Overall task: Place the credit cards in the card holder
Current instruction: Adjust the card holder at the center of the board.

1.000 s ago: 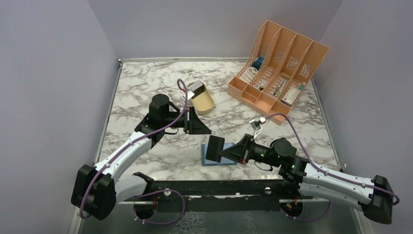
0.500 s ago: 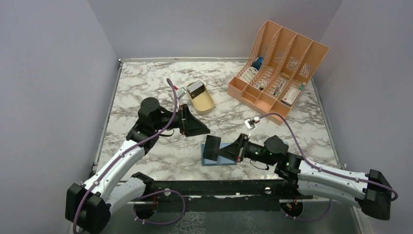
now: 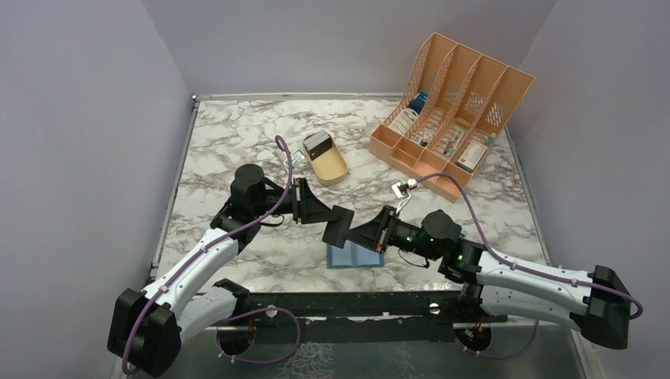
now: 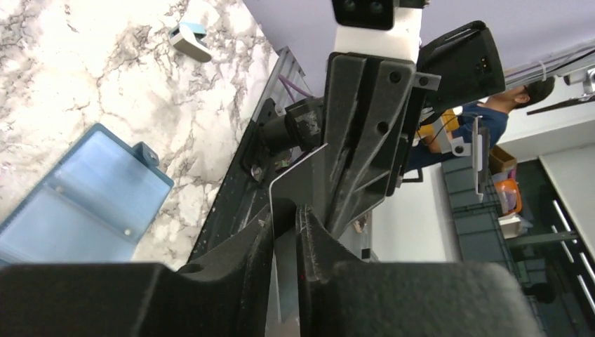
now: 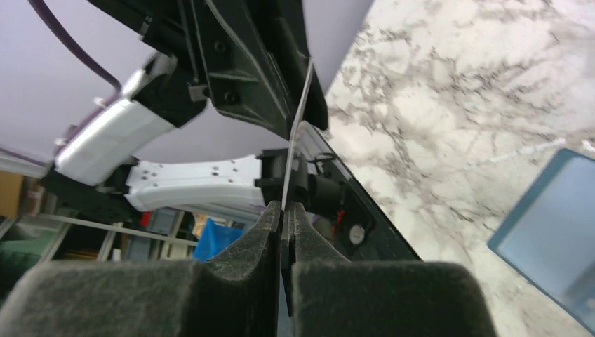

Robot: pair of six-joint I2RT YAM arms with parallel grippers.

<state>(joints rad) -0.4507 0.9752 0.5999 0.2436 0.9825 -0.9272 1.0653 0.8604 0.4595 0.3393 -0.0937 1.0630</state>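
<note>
Left tool (image 3: 332, 219) has met right tool (image 3: 359, 235), which pinches a card (image 4: 298, 179) (left's grip unclear).

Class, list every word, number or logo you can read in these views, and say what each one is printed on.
None can be read.
Packets in the orange rack: labels too small and blurred.
Raised card and card holder: no print visible.

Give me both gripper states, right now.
left gripper: jaws around the credit card, but whether they grip it cannot be told.
right gripper: closed, holding the same credit card by its other end.
</note>
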